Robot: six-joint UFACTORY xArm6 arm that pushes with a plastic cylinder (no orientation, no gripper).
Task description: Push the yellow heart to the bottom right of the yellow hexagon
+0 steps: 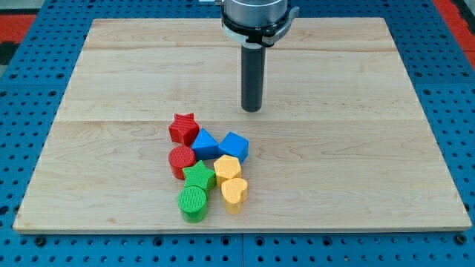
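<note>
The yellow heart (234, 193) lies near the board's bottom edge, touching the yellow hexagon (228, 167), which sits just above it and slightly to the left. My tip (252, 110) rests on the board well above the cluster, above and to the right of both yellow blocks, touching none of them.
The cluster also holds a red star (182, 127), a blue triangle (204, 143), a blue cube (234, 145), a red cylinder (180, 161), a green star (199, 176) and a green cylinder (194, 202). The wooden board (371, 148) lies on a blue pegboard.
</note>
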